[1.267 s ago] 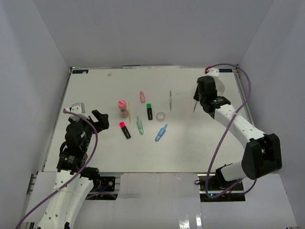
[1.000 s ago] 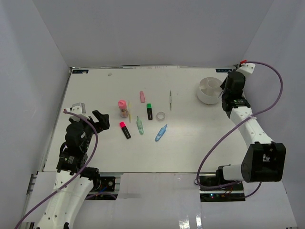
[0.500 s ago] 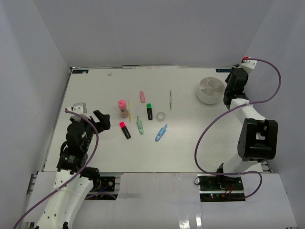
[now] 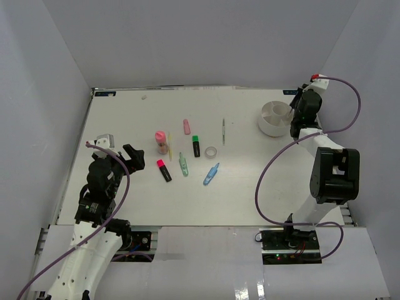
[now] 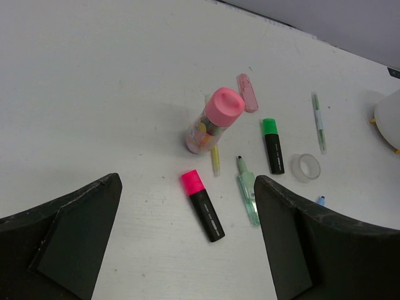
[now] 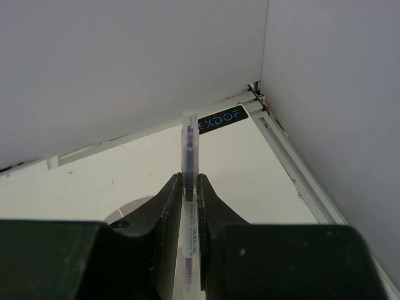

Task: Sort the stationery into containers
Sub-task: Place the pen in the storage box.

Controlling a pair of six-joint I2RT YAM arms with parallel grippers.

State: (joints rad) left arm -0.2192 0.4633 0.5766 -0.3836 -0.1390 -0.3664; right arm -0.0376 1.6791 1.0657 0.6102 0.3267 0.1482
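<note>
Right jaws: pinched narrow around a thin clear-barrelled pen with a dark core (image 6: 189,147). Lies straight along the gap between the two fingers, with its capped end poking out well beyond the tips and the rest hidden down between them.

Looks light and stiff, with a smooth, slim barrel. Probably quick to swivel or slide in a pinch this small, so best held near mid-length and kept square to the pads. No sign of bending, and no need for much force by the look of it.

Hangs at the far right of the white table (image 4: 125,112), just beside the low round white tub with inner dividers (image 4: 272,131). From the wrist, only a sliver of tub rim shows, under and left of the tips. Cannot tell whether the pen sits over a compartment yet.

Left jaws: spread wide, holding nothing, hovering near the table's left edge. Beyond them, loose on the table:
- pink-capped clear bottle (image 5: 209,122)
- pink-capped black highlighter (image 5: 203,205)
- green-capped black highlighter (image 5: 272,145)
- pale green pen (image 5: 248,190)
- clear tape ring (image 5: 306,167)
- pink eraser (image 5: 247,92)
- thin green pencil (image 5: 319,122)
- blue pen (image 4: 211,174)

All of them well apart from the tub.
</note>
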